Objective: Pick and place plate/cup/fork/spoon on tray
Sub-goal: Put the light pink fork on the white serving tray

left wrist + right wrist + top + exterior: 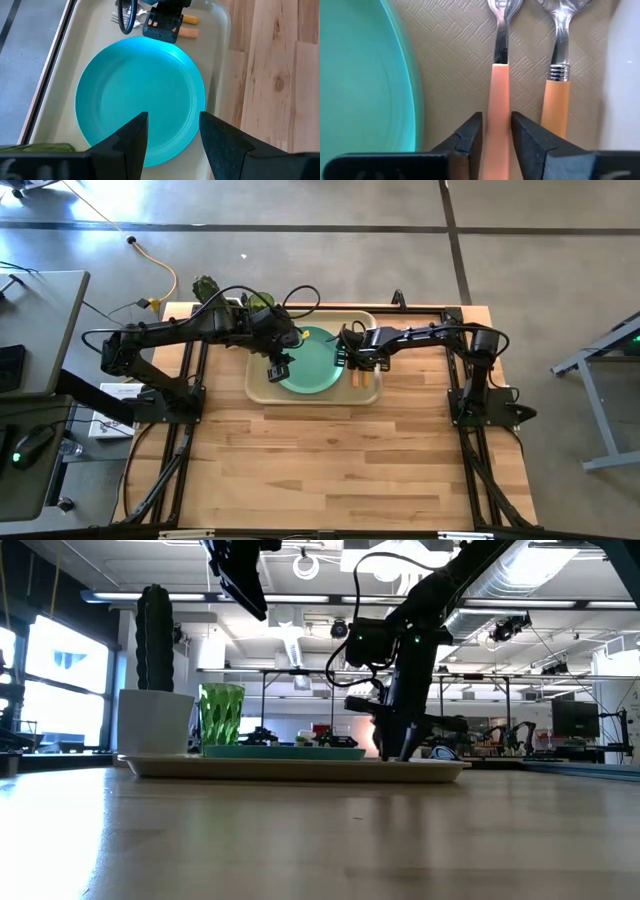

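Observation:
The beige tray lies at the table's far middle. The teal plate lies flat on it, and the green cup stands at its far left corner. The fork and the spoon, both orange-handled, lie side by side on the tray floor to the right of the plate. My right gripper is down on the tray, part open around the fork's handle. My left gripper hangs open and empty well above the plate's near left part. The fork's orange handle lies loose between my right gripper's two parted fingers, a little behind where the metal neck begins. The fingers come from above and lie across the handle. The fork lies flat on the tray floor, parallel to the spoon.
A white square pot with a dark cactus stands just off the tray's far left corner, beside the cup. The bare wooden tabletop stretches from the tray to the near edge.

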`<state>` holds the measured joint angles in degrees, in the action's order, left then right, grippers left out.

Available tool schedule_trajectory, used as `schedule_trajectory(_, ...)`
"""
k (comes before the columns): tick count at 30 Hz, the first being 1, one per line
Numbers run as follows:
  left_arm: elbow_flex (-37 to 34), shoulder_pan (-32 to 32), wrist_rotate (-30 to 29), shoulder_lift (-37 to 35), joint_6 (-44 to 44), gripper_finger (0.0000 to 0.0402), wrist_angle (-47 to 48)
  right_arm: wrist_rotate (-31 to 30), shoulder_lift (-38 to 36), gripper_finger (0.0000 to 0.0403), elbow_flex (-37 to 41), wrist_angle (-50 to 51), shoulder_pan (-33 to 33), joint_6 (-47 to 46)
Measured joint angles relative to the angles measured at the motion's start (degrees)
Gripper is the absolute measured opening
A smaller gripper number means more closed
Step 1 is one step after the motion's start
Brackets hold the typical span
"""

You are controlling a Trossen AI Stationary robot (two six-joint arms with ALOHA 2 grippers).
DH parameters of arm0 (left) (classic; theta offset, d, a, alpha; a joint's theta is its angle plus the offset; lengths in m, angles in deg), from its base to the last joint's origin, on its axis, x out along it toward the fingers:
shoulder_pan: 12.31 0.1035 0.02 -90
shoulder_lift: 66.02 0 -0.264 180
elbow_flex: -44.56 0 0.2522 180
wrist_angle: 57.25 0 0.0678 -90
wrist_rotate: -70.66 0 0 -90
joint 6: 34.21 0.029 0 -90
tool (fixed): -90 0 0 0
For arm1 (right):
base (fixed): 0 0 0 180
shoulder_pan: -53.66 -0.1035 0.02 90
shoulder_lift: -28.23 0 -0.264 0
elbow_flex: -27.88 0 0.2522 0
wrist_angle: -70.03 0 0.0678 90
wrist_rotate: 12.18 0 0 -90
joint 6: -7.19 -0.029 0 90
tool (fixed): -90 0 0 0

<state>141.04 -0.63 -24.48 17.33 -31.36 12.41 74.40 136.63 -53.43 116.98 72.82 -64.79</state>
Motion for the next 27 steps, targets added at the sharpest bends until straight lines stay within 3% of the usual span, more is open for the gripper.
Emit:
schedule_trajectory(15,0.0,0.0,0.0,0.0,0.3,0.0166,0.0,0.5,0.0,0.0113,-1.9,1.2,0.0,0.7)
schedule_trajectory(27,0.0,-0.1,0.1,-1.2,-0.7,0.0166,0.5,-3.6,0.0,0.0113,-9.0,13.1,0.0,4.5)
